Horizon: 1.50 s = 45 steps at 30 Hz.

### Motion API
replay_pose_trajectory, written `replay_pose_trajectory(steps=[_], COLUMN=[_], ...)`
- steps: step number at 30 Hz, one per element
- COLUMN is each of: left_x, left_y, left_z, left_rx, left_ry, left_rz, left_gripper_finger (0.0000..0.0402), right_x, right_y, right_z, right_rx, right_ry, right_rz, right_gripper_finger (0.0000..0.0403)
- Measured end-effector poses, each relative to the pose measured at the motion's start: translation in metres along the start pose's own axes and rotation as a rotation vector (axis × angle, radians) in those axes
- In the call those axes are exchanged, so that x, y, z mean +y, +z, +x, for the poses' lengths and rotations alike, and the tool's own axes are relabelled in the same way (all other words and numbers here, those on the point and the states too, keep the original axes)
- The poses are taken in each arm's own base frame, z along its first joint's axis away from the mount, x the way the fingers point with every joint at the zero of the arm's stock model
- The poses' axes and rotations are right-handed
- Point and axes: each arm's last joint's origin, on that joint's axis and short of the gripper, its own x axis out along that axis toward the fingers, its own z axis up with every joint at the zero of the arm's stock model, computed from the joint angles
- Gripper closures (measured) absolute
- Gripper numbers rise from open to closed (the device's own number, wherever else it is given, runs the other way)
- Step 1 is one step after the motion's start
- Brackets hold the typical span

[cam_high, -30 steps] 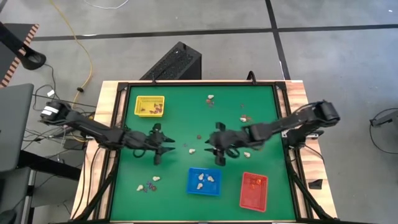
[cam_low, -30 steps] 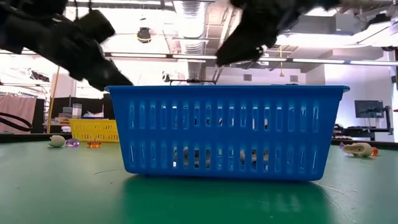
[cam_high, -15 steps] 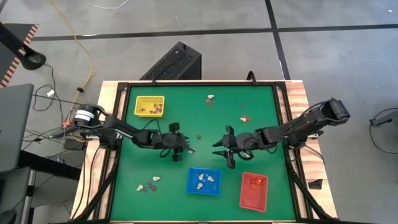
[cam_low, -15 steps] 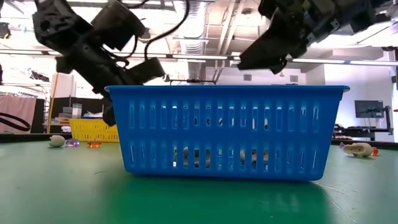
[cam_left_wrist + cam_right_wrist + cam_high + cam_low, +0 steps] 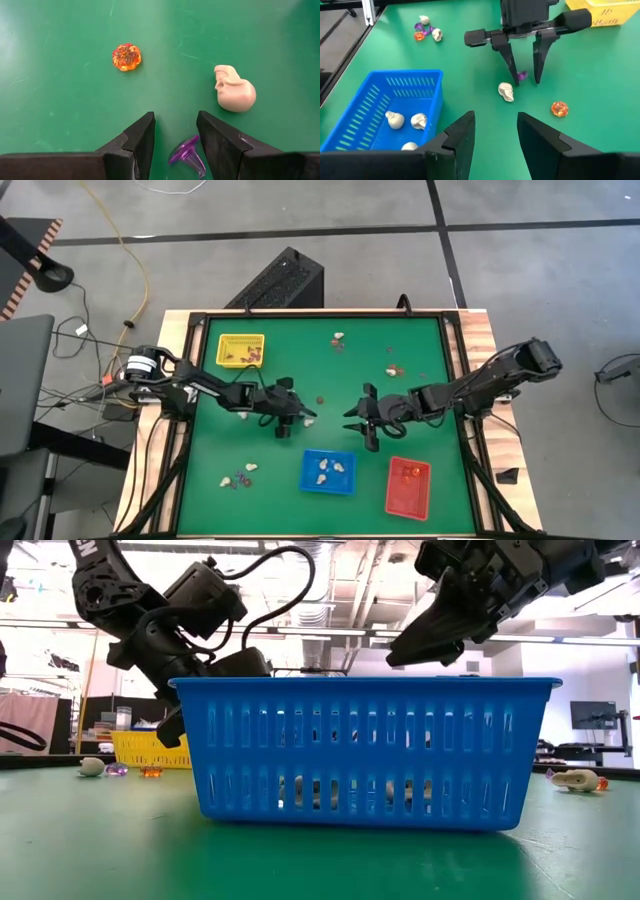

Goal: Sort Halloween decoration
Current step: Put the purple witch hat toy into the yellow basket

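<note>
In the left wrist view my left gripper (image 5: 175,137) is open and low over the green mat, one finger on each side of a small purple trinket (image 5: 186,155) lying on the mat. A cream skull (image 5: 234,93) and an orange pumpkin (image 5: 126,56) lie just beyond it. From above, the left gripper (image 5: 290,418) sits left of the table's middle. My right gripper (image 5: 362,420) hovers open facing it, above the mat. The right wrist view shows the same purple trinket (image 5: 521,75), skull (image 5: 506,92) and pumpkin (image 5: 559,108).
The blue tray (image 5: 329,471) with cream skulls sits near the front edge, the red tray (image 5: 408,487) to its right, and the yellow tray (image 5: 241,350) at far left. More trinkets lie at front left (image 5: 240,475), far middle (image 5: 338,338) and far right (image 5: 393,368).
My left gripper has moved toward the table's right and come down, its fingers now straddling the purple trinket. My right gripper has drawn back a little toward the right edge and stays raised. The trinkets have stayed where they were.
</note>
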Motion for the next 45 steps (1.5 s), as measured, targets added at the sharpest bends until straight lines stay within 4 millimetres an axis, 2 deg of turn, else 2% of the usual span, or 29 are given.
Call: replay_pose_trajectory(steps=[15, 30, 34, 41, 45], left_x=[0.018, 0.033, 0.035, 0.035, 0.036], left_y=[-0.017, -0.027, -0.029, -0.03, -0.02], left_z=[-0.006, -0.006, -0.006, -0.006, -0.008], left_rx=[-0.141, -0.094, -0.072, -0.072, -0.124], left_ry=[-0.127, -0.226, -0.225, -0.22, -0.241], left_rz=[-0.015, -0.038, -0.028, -0.008, -0.015], left_gripper_finger=[0.0258, 0.0263, 0.0284, 0.0355, 0.0388], right_x=[0.011, 0.018, 0.02, 0.02, 0.02], right_y=[-0.006, -0.009, -0.01, -0.01, -0.01], right_z=[-0.002, -0.004, -0.004, -0.004, -0.004], right_rx=[0.033, 0.055, 0.057, 0.055, 0.055], right_ry=[0.031, 0.051, 0.054, 0.054, 0.054], right_rz=[0.023, 0.062, 0.068, 0.077, 0.077], right_gripper_finger=[0.0225, 0.0225, 0.0225, 0.0225, 0.0225])
